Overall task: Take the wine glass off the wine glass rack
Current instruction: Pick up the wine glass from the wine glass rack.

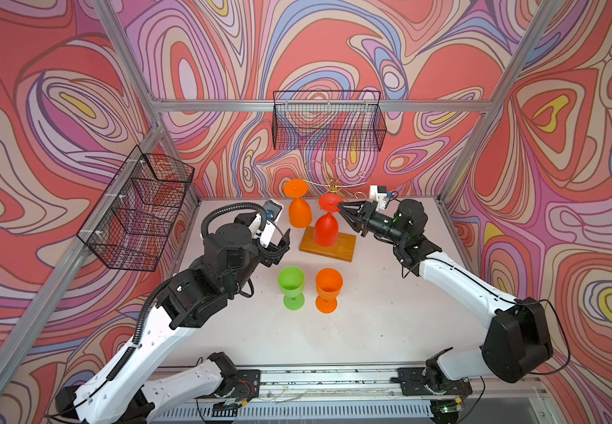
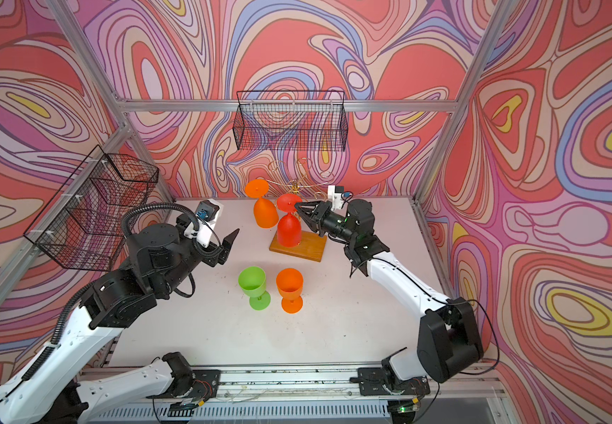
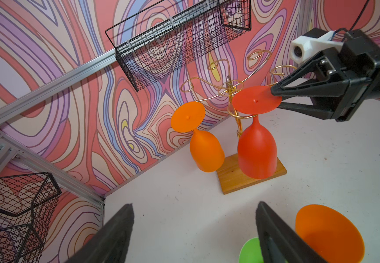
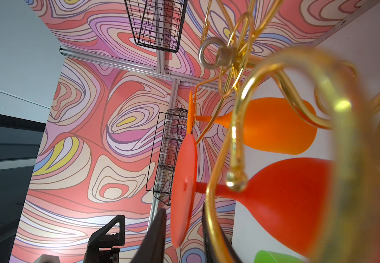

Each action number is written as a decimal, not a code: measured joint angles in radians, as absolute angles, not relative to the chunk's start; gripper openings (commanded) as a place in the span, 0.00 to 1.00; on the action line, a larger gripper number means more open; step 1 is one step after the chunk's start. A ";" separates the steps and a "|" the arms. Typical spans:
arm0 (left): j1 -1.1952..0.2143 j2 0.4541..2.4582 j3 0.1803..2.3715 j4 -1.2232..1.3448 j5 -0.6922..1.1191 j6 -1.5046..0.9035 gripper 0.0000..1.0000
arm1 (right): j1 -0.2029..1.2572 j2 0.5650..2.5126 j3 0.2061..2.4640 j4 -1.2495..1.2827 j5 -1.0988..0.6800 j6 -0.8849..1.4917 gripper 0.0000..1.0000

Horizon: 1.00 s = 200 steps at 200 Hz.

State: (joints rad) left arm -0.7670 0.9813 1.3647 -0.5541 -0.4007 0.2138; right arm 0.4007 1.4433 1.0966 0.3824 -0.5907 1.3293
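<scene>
Reaching in from the side of the wine glass rack (image 3: 230, 85), the right gripper (image 3: 275, 98) has one jaw above and one below the rim of the red wine glass's foot (image 3: 256, 100). The right wrist view shows a slim gap on each side of the disc, so the jaws are narrowed but not yet pinching. This looks like the grasping step: the next move likely calls for closing on the foot, then drawing the stem sideways out of the curled gold arm that cradles it rather than pulling straight up. The red wine glass (image 3: 257, 150) hangs upside down on the rack, foot uppermost and mouth pointing down at the rack's wooden base (image 3: 236, 180). Its long axis is close to vertical. An orange glass (image 3: 205, 150) hangs from a neighbouring arm of the rack. In front of the rack, well apart from it, the left gripper (image 3: 194, 205) waits with its jaws spread wide and empty, near a green glass (image 1: 291, 281) and a second orange glass (image 1: 329, 281) standing upright.
</scene>
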 measured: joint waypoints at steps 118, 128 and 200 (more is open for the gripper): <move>-0.767 0.977 1.352 -0.555 -0.401 0.213 0.83 | 0.401 1.451 1.114 0.390 -0.586 1.328 0.18; -0.767 0.977 1.352 -0.555 -0.401 0.213 0.83 | 0.401 1.451 1.114 0.389 -0.583 1.328 0.17; -0.767 0.970 1.347 -0.556 -0.403 0.214 0.83 | 0.401 1.453 1.115 0.388 -0.584 1.330 0.04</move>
